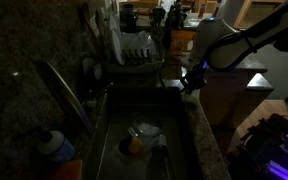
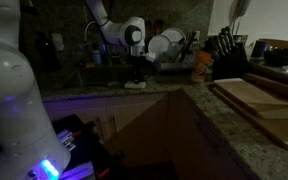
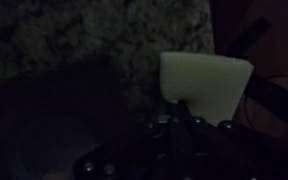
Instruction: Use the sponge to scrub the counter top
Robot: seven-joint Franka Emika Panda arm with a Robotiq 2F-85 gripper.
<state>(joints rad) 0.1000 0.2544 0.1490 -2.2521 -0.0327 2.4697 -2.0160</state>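
Sponge look: the sponge [image 3: 206, 82] is showing as a small, pale yellowish block with a flat face and soft, rounded corners. It is the brightest thing in the dim wrist view.
Sponge place: it is sitting right of centre in the wrist view. In an exterior view [image 2: 135, 85] it is lying as a pale sliver at the middle of the frame, on the counter edge by the sink.
Counter top: the counter top [image 3: 84, 40] is filling the upper left of the wrist view with dark speckled granite. In an exterior view [image 2: 219, 125] it is running as a glossy slab toward the lower right.
Gripper: the gripper [image 2: 136, 68] is hanging straight down right above the sponge. In the wrist view [image 3: 184, 115] it is rising from the bottom edge as a dark shape.
Fingers: one dark fingertip [image 3: 184, 104] is overlapping the sponge's lower edge. The fingers are shut, but I cannot tell whether they are gripping it, though they are possibly pressing on it.
Sink: the sink [image 1: 109, 125] is taking up the lower middle of an exterior view, holding a round dish [image 1: 146, 129] with a yellow-orange object [image 1: 132, 146] just beside it.
Background: a dish rack [image 1: 134, 48] with plates is standing at the upper middle. A wooden cutting board [image 2: 259, 100] is lying at the right.
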